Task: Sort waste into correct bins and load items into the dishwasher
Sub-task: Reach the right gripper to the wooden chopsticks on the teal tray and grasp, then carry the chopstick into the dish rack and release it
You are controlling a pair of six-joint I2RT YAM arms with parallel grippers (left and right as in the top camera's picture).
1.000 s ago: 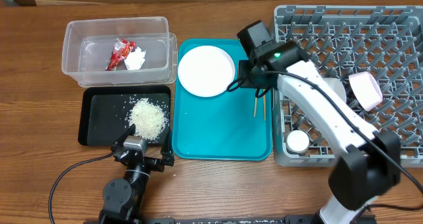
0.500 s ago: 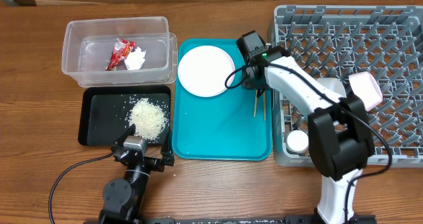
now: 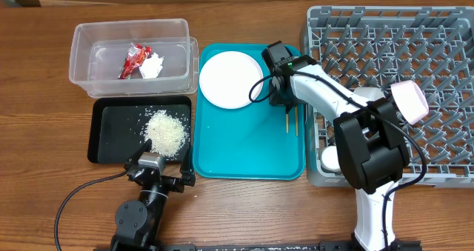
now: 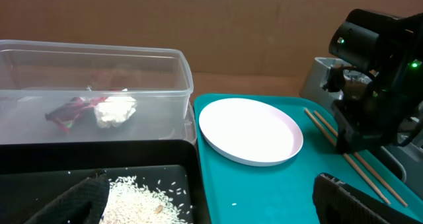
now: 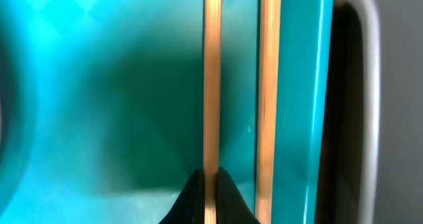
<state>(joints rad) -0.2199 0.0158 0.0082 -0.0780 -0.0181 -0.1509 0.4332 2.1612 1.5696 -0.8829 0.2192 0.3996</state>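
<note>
Right gripper (image 5: 210, 194) down on the chopsticks (image 3: 292, 120), mid-desk on the teal tray (image 3: 244, 151).

From my wrist feed, its fingertips are pinched on the left stick of the pair (the other lies just beside it, untouched), both lying along the tray's right rim, next to the grey dish rack (image 3: 444, 29) that fills the desk's right side. A white plate (image 3: 230, 78) sits at the tray's far end. My left gripper (image 3: 159, 171) hovers at the near edge, fingers spread wide and holding nothing. The rice (image 3: 167, 131) is heaped in the black tray (image 3: 111, 118). The red wrapper (image 3: 133, 60) and tissue (image 3: 153, 66) lie in the clear tub (image 3: 81, 58) toward the far-left corner.
</note>
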